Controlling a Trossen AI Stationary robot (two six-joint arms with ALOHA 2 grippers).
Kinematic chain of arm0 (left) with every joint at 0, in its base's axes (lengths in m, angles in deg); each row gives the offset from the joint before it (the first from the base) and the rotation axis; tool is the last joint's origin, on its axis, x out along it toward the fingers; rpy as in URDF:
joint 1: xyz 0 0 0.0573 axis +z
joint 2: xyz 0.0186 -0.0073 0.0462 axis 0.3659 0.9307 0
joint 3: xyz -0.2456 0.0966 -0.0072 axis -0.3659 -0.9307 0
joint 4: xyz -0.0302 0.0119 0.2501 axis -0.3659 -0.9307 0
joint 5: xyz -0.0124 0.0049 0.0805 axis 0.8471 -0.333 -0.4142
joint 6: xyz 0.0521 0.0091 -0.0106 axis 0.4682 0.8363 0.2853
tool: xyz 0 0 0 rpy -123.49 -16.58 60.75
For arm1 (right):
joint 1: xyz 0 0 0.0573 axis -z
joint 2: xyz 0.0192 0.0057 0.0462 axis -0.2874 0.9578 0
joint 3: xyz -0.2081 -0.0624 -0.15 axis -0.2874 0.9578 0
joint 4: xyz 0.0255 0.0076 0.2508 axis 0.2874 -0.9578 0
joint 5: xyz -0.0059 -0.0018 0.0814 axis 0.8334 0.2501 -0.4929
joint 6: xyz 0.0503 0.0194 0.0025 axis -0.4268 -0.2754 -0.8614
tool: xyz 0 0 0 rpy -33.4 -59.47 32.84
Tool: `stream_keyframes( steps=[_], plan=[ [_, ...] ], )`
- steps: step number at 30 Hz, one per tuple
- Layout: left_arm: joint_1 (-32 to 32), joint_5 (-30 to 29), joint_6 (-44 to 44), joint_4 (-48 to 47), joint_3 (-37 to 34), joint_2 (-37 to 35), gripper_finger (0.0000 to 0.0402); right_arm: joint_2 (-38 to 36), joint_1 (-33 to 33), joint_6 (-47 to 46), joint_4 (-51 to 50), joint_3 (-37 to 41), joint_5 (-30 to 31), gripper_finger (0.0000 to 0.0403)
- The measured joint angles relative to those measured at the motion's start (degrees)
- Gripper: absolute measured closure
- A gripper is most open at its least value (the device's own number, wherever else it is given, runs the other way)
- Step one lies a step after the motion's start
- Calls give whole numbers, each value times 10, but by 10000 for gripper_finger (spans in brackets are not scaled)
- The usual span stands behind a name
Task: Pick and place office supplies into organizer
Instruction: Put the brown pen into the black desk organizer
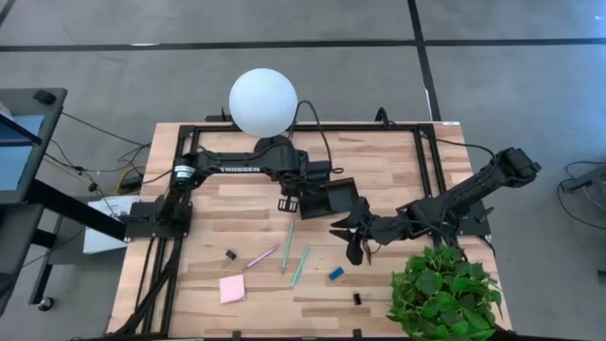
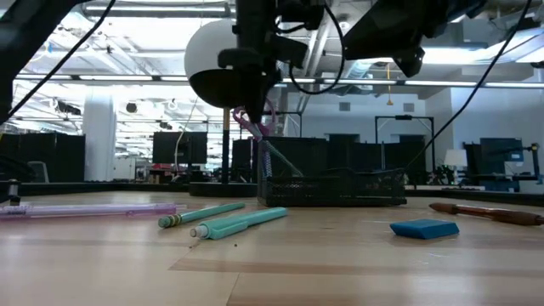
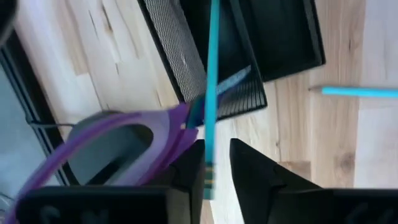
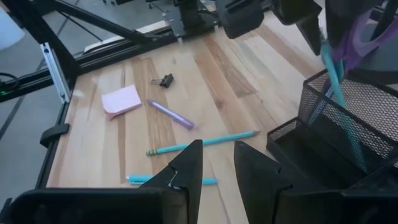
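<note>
The black mesh organizer (image 1: 331,197) stands mid-table. Purple-handled scissors (image 3: 118,140) stick up from the cup at its left end. A teal pencil (image 3: 212,81) also stands in that cup, leaning, its upper end between the fingers of my open left gripper (image 3: 216,146), which hangs over the cup pointing down. My right gripper (image 4: 217,165) hovers open and empty to the organizer's right. On the table lie a teal pencil, a teal pen, a purple pen (image 1: 260,258), a pink sticky-note pad (image 1: 232,289), a blue eraser (image 1: 336,274) and two black clips (image 1: 230,255) (image 1: 358,298). My left gripper has the teal pencil's upper end (image 3: 209,177) close against the inner face of one finger (image 3: 189,171); the other finger stands clear of it. Whether that finger touches the pencil I cannot tell. The pencil's lower end sits in the mesh cup (image 4: 348,118).
A white globe lamp (image 1: 263,102) stands behind the organizer and a green plant (image 1: 445,294) at the near right corner. A dark brown pen (image 2: 484,211) lies right of the eraser in the low view. Bare wood lies around the pens and the pad.
</note>
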Motion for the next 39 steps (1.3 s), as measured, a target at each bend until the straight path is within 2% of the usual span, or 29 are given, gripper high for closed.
stream_keyframes(
  steps=[6, 14, 18, 21, 24, 28, 31, 34, 39],
  plan=[
    [0, -18, -21, 28, 9, -5, 309, 0, 0, 0, -2, 0, 0, 315],
    [-8, 6, -126, -133, 122, -7, 307, 0, 0, -1, -19, 0, 0, 315],
    [-23, 2, -156, -136, 171, -30, 306, 0, -2, -30, -43, 0, 9, 315],
    [-36, -12, -191, -137, 188, -65, 306, 0, -18, -86, -88, 0, 61, 315],
    [-56, -62, -240, -138, 176, -120, 306, 0, -58, -164, -152, 0, 149, 315],
    [-103, -190, -323, -137, 118, -203, 306, 0, -125, -257, -207, 0, 257, 315],
    [-142, -272, -385, -125, 33, -267, 306, 0, -164, -309, -234, 0, 312, 315],
    [-172, -303, -444, -79, -84, -330, 306, 1, -188, -382, -274, 0, 329, 315],
    [-195, -326, -461, 94, -299, -420, 306, 26, -182, -462, -337, 0, 328, 315]
  ],
)
